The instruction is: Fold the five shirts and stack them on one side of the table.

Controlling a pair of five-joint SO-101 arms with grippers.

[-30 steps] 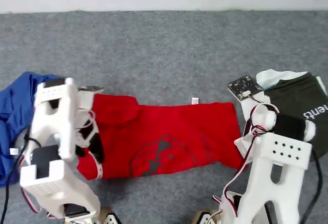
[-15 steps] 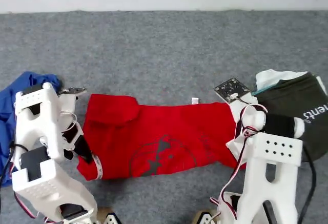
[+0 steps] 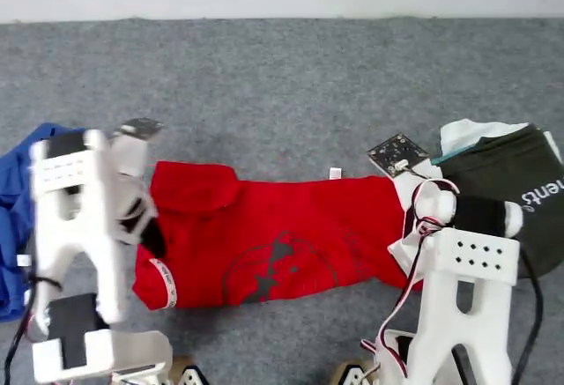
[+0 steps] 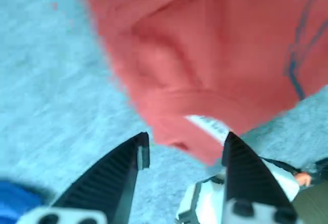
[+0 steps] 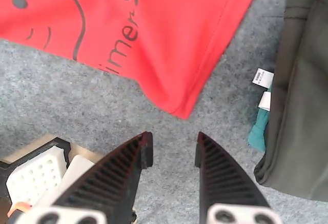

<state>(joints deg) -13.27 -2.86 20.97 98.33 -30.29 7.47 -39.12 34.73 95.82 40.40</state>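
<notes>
A red shirt (image 3: pixel 273 244) lies partly folded across the middle of the grey table (image 3: pixel 291 85). My left gripper (image 4: pixel 187 142) hangs open just above the shirt's near left corner (image 4: pixel 205 55), where a white label (image 4: pixel 210 126) shows; nothing is between its fingers. The left arm (image 3: pixel 84 218) stands over the shirt's left edge. My right gripper (image 5: pixel 173 142) is open over bare table just off the red shirt's near right corner (image 5: pixel 154 34). The right arm (image 3: pixel 454 253) stands at that end. A blue shirt (image 3: pixel 18 191) lies crumpled at the far left.
A folded dark shirt (image 3: pixel 511 182) lies at the right edge on top of white and teal cloth (image 5: pixel 259 126). The dark shirt (image 5: pixel 302 90) is close beside the right gripper. Bare table stretches across the back.
The left arm has swung back to the right and risen over the red shirt's left edge. The right arm shifted slightly left, then held still. The shirt looks unmoved.
</notes>
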